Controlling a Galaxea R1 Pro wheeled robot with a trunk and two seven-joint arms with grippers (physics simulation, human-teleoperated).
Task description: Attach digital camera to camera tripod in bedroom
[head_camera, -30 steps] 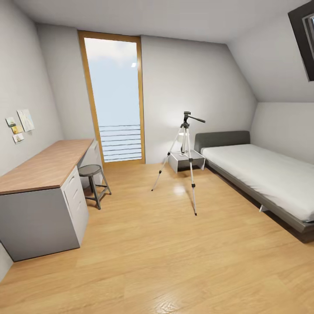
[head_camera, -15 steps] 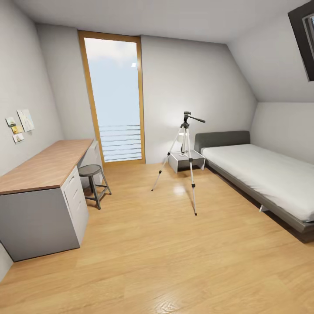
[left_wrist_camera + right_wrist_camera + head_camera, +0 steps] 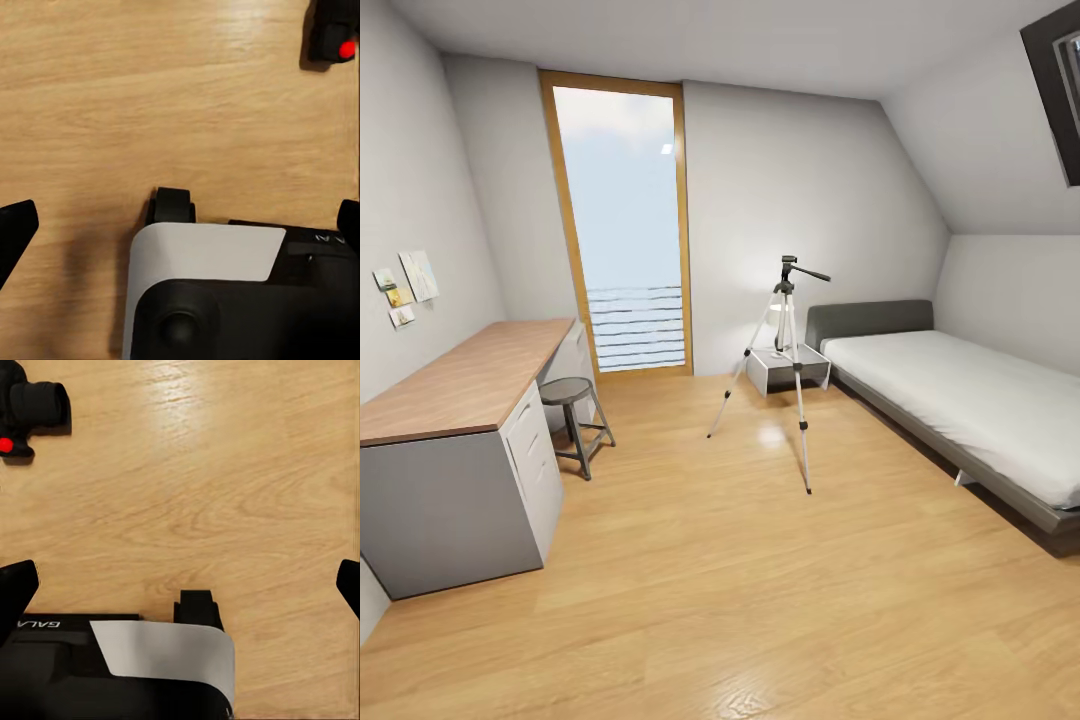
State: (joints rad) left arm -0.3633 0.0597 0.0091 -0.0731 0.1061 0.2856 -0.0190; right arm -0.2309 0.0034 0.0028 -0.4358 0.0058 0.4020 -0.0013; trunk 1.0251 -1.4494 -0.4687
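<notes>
Head view onto the bedroom (image 3: 760, 560), light wood floor underfoot. Near the middle, upright on three spread silver legs, the camera tripod (image 3: 790, 340), black head bare, pan handle pointing toward the bed (image 3: 960, 400). Just behind the tripod, a small nightstand (image 3: 788, 365) against the wall. Further left, a tall wood-framed window (image 3: 625, 230); along the left wall, a wood tabletop (image 3: 470, 375) with a round stool (image 3: 572, 395) beside it.

Left wrist view, looking straight down at floorboards: left hand (image 3: 180, 225) spread wide, black fingertips (image 3: 15, 232) at opposite edges, holding nothing. Below it, part of the robot's own white and black base (image 3: 202, 255). Off in a corner, flat on the floor, the digital camera (image 3: 334, 37), red button showing.

Right wrist view, much the same: right hand (image 3: 180, 585) also spread wide and empty, with the digital camera (image 3: 30, 412) on the floor at the far corner, lens barrel visible, well apart from the fingers.

Unchanged over the last second (same framing, same tripod position), so apparently parked, not travelling. Judged from that: task hardly begun, camera ungrasped and close to the base, between the two arms, tripod well across the room. Likely next: reach down, grip the camera body, then drive over.
</notes>
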